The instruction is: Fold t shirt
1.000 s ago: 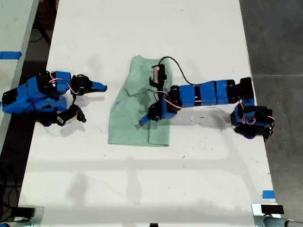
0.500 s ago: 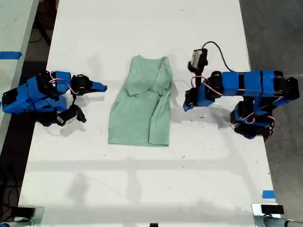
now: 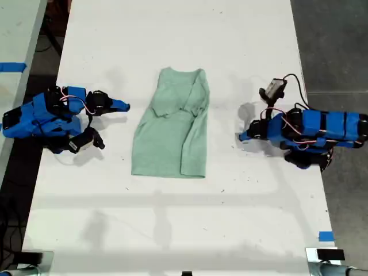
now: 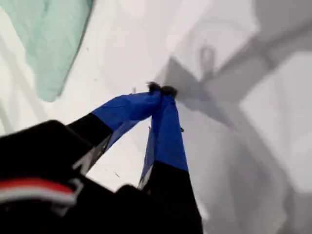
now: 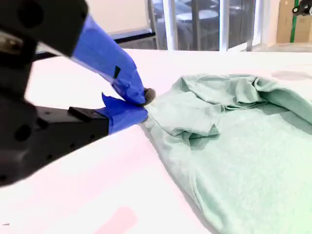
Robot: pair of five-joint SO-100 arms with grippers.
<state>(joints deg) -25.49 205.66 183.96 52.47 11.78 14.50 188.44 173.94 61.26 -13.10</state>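
The pale mint-green t shirt point(image 3: 169, 132) lies flat in the middle of the white table, and its edge toward the exterior view's right is folded inward. My first gripper point(image 3: 241, 137) hovers over bare table, off the shirt toward the exterior view's right. It is shut and holds nothing, with the tips point(image 4: 162, 89) touching and a corner of the t shirt point(image 4: 48, 39) far beyond them. My second gripper point(image 3: 126, 106) rests low toward the exterior view's left and points at the shirt. This one is shut too point(image 5: 144, 100), a short gap from the rumpled t shirt point(image 5: 243, 146).
The white table point(image 3: 172, 230) runs the length of the exterior view, with dark floor past its edge on that view's right. A blue tape mark point(image 3: 325, 236) sits near the exterior view's lower right corner. Another surface with blue tape point(image 3: 12, 66) stands at that view's left.
My first arm has pulled back off the t shirt toward the exterior view's right and lowered. The shirt's edge on that side stays folded over. My second arm has not moved.
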